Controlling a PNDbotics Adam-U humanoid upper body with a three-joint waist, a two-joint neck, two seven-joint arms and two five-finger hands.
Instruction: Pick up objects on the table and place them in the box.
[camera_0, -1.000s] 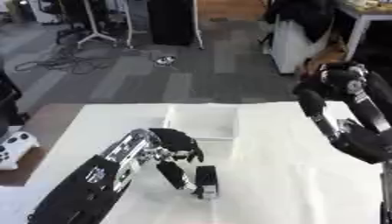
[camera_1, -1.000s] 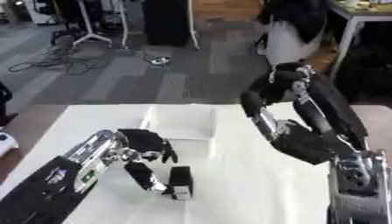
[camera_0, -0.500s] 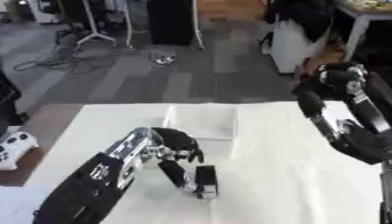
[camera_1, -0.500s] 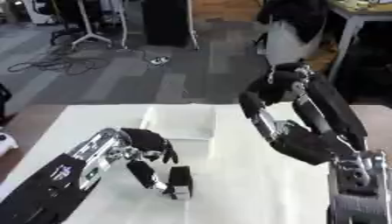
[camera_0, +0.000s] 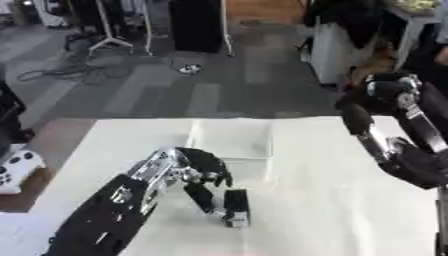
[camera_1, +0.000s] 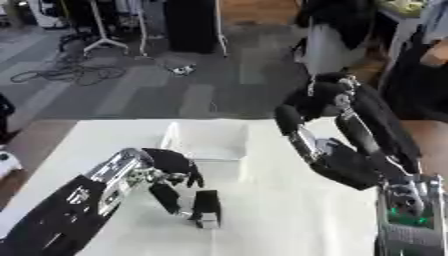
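Both arms are glossy black shells with silver joints. The left hand (camera_0: 203, 169), lower left of the frame, has black fingers on a silver wrist; the right hand (camera_1: 322, 98), upper right, looks dark and bulky.

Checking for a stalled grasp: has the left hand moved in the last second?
No. The left hand stays just in front of the white box, at the black object.

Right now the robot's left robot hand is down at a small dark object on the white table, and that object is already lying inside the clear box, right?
Not quite. The left robot hand is indeed down at the small dark object on the white table, but the object stands on the table in front of the clear box, nearer the robot, not inside it. The left eye view shows this.
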